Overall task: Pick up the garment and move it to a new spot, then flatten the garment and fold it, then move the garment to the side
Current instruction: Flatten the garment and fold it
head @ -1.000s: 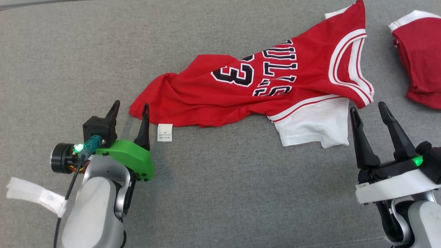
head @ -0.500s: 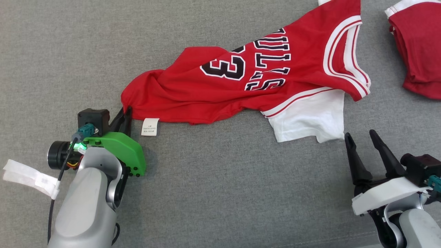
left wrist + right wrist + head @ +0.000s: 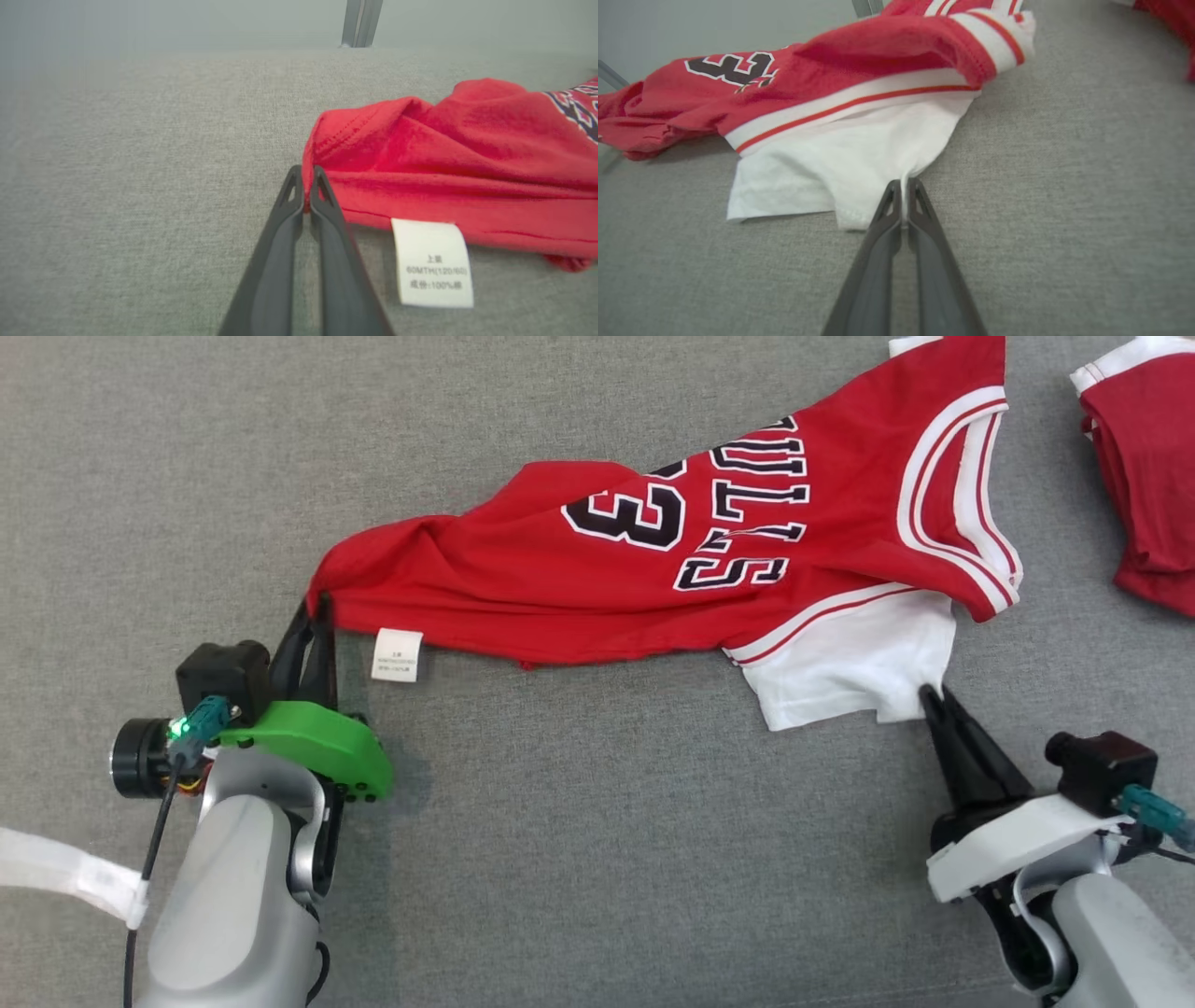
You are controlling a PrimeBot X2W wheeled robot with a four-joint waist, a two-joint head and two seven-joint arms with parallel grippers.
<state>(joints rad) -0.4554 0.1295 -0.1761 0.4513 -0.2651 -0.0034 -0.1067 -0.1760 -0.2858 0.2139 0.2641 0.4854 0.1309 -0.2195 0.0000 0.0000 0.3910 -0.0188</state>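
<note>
Left claw (image 3: 316, 609) is clenching the hem of the garment (image 3: 607, 593) at frame left, right claw (image 3: 927, 696) its white sleeve; pickup step, needing a joint lift.

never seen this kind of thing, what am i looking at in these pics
A two-armed robot. The wide picture is from a camera on its head, looking down; the other two are from cameras on its wrists. On the grey cloth surface lies a red jersey with a white label; a second red garment lies at the right edge. The left claw is shut on the jersey's red corner, the right claw on its white sleeve.
</note>
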